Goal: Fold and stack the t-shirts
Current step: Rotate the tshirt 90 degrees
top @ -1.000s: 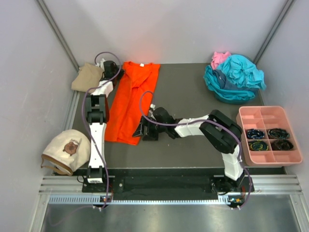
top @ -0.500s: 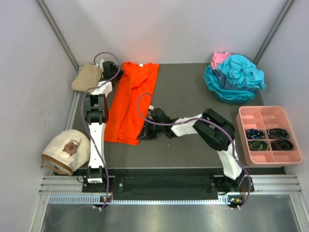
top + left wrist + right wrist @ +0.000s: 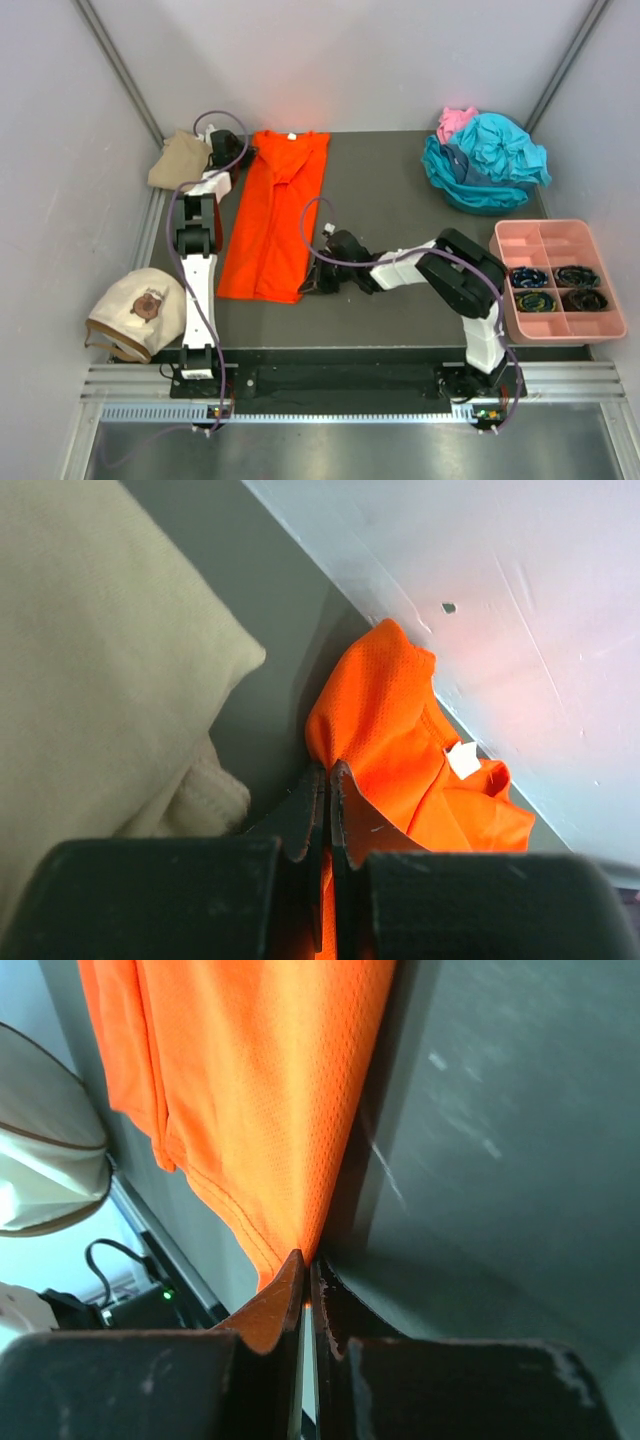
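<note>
Now, your orange t-shirt lies lengthwise on the left half of the dark matte table, collar toward the back wall. Its cloth is a fine open mesh with a stitched hem and a small white neck label. Your right gripper has its jaws pressed fully together on the near right hem corner, and the mesh runs straight into the seam between the dark, scuffed fingers. Your left gripper is likewise closed tight at the far left shoulder, beside the soft, folded tan shirt. Orange shows between its fingers, so it seems to pinch the cloth, though the view is cramped. A second ago the right jaws were spread wide, and the near hem now sits flatter and farther right. The crumpled teal shirts and pink shirt are heaped at the far right corner.
</note>
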